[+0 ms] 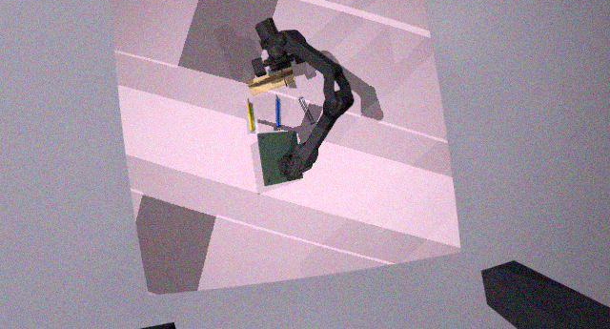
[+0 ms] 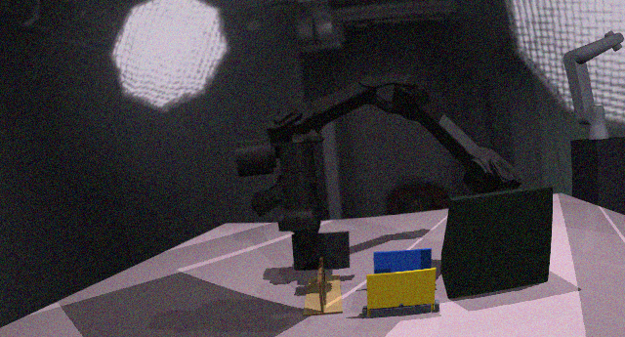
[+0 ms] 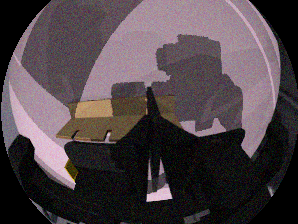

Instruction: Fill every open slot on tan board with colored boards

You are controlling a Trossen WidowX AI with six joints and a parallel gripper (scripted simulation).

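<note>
The tan board (image 1: 267,85) (image 2: 321,295) (image 3: 90,128) stands on its base; the wrist view shows two open slots in its left part. My gripper (image 1: 286,71) (image 2: 308,233) (image 3: 150,119) is shut on a black board (image 2: 327,253) (image 3: 151,102). It holds that board upright and crosswise, over the right part of the tan board in the top view. The black board's lower edge is near the tan board's top; its notch and the slot under it are hidden. A yellow board (image 1: 251,116) (image 2: 401,289) (image 3: 71,170) and a blue board (image 1: 277,113) (image 2: 402,260) stand in holders.
An empty holder (image 1: 307,111) lies to the right of the blue board in the top view. A large dark green block (image 1: 274,150) (image 2: 498,244) stands by the arm's base, close to the holders. Broad shadows cross the table.
</note>
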